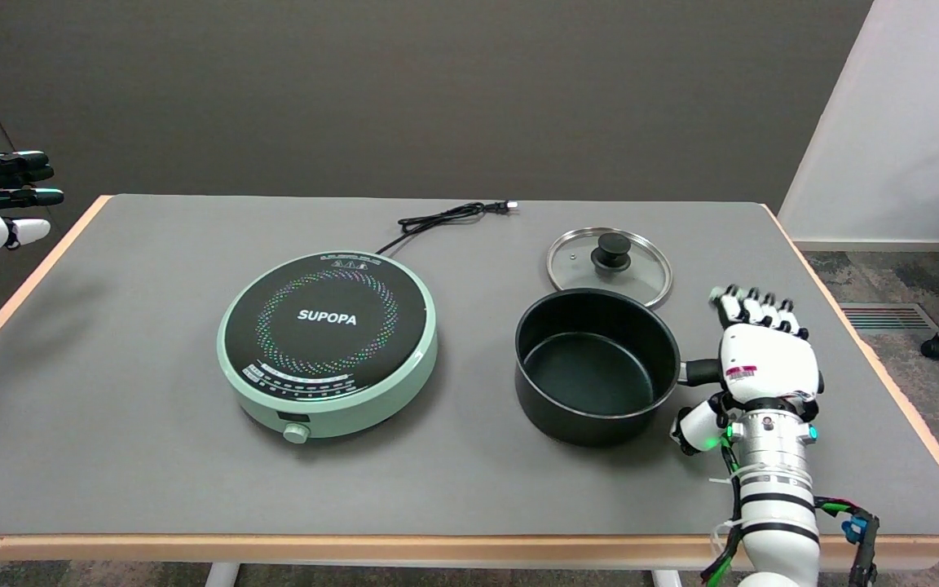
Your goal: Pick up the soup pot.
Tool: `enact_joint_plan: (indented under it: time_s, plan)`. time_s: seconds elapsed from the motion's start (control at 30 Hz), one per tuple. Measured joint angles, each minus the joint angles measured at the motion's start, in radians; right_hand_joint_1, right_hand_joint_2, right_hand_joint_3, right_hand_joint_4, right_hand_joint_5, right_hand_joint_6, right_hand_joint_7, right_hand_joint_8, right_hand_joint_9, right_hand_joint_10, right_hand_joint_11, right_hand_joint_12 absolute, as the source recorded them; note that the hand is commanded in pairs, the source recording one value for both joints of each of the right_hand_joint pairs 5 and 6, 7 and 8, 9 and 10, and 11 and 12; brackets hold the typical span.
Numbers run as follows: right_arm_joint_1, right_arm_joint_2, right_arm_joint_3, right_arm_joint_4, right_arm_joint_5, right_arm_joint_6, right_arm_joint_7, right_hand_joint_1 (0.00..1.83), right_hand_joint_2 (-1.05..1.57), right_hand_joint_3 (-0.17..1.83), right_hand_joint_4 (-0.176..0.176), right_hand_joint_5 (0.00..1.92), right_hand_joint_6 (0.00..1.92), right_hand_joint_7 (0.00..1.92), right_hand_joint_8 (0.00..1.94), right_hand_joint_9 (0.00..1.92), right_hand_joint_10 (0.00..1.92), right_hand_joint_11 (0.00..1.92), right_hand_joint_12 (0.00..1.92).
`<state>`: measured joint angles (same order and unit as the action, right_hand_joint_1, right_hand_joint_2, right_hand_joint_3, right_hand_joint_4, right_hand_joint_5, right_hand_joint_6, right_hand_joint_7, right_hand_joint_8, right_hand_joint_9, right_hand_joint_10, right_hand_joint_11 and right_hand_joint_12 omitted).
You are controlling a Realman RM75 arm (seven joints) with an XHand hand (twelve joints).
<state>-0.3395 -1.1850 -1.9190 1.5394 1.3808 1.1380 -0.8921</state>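
The right hand [765, 359] is over the handle of the soup pot [596, 365] on the grey worktop [111, 424].

The soup pot is round, black and smooth, and there is nothing in it. It sits on the right part of the worktop, just near of its lid [609, 264]. The lid is round, flat glass with a shiny metal rim and a black knob on top. The pot's short black handle [699, 372] sticks out to the right and goes under the hand. The hand is white and black and lies palm down, its fingers partly curled and side by side pointing far, its thumb low by the pot's wall. It does not grip the handle. To the left sits a round cooker [328, 342] with a mint green body and a shiny black top. Its black cord [445, 218] curls away to the far side.
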Motion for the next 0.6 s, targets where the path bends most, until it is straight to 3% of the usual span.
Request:
enact_joint_plan:
  time_s: [0.13, 0.3, 0.53, 0.6]
  plan:
    - [0.001, 0.002, 0.002, -0.004, -0.006, -0.005, 0.0, 1.24, -0.32, 1.63, 0.041, 0.93, 0.93, 0.93, 0.93, 0.93, 0.93, 0.93, 0.93]
    - [0.002, 0.005, 0.008, -0.009, -0.015, -0.022, -0.001, 1.29, -0.07, 1.43, -0.01, 1.14, 1.14, 1.14, 1.14, 1.14, 1.14, 1.14, 1.14]
    - [0.004, 0.008, 0.023, -0.015, -0.026, -0.053, -0.001, 1.32, -0.06, 1.51, -0.02, 1.18, 1.18, 1.18, 1.18, 1.18, 1.18, 1.18, 1.18]
    - [0.005, 0.009, 0.026, -0.017, -0.028, -0.061, -0.001, 1.32, -0.09, 1.61, -0.016, 1.16, 1.16, 1.16, 1.16, 1.16, 1.16, 1.16, 1.16]
